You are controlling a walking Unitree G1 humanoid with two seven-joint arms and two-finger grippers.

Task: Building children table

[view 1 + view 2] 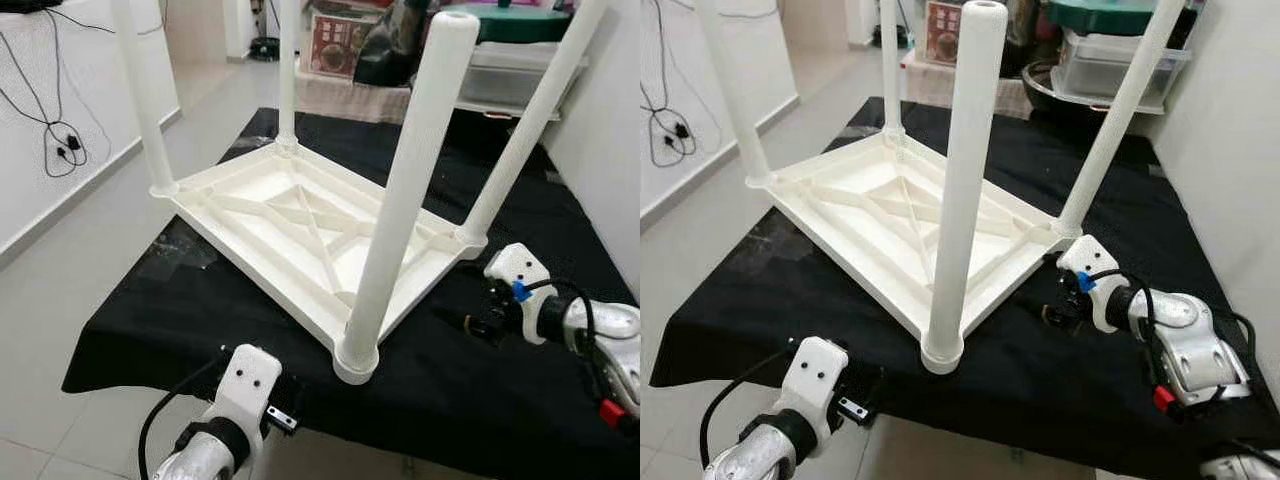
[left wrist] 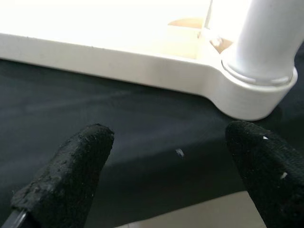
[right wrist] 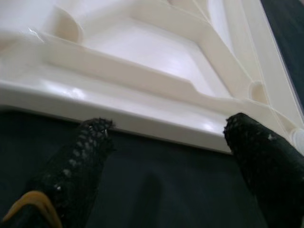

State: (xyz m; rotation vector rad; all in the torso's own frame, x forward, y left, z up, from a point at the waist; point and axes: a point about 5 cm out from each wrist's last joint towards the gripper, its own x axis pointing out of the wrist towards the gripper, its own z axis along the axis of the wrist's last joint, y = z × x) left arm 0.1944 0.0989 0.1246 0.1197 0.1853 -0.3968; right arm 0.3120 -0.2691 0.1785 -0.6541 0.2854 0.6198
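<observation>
While the white kids' table [image 1: 300, 225] sits upside down on the black cloth [image 1: 150, 320], all four legs up, both grippers hang spread wide, empty: left gripper [image 2: 166, 166] near its front corner, right gripper [image 3: 166, 152] beside its right edge.

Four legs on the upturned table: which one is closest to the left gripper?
The near-corner leg, the one standing at the cloth's front edge. Its socket sits just ahead of the open left gripper; the other three legs stand at farther corners.
</observation>
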